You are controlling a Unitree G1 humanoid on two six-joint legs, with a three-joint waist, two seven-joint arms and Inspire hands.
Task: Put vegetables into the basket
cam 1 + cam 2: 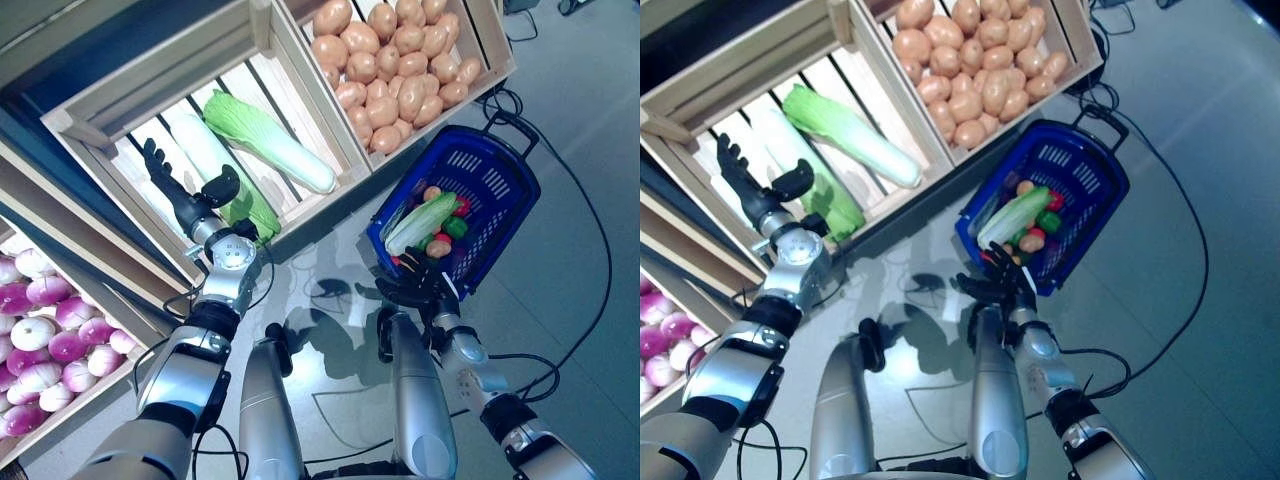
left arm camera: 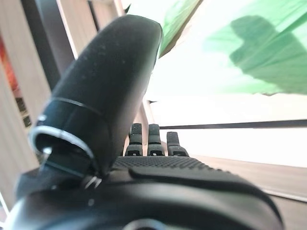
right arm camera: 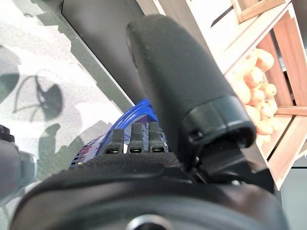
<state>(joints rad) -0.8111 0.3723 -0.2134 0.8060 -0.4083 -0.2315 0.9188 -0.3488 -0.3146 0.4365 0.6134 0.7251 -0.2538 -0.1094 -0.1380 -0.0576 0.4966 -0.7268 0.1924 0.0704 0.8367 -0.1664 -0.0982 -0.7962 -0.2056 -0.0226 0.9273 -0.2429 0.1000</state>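
A blue plastic basket (image 1: 505,190) stands on the floor at the right and holds a napa cabbage (image 1: 420,223), a green pepper, red pieces and small potatoes. In the middle wooden crate (image 1: 100,110) lie two more napa cabbages. My left hand (image 1: 178,190) is open inside that crate, fingers straight beside a napa cabbage, holding nothing. My right hand (image 1: 418,285) is open at the basket's near rim, fingers spread, empty.
A crate of potatoes (image 1: 395,60) stands behind the basket. A crate of purple and white onions (image 1: 40,330) sits at the lower left. Crate walls surround my left hand. Grey floor (image 1: 330,270) lies between crates and basket.
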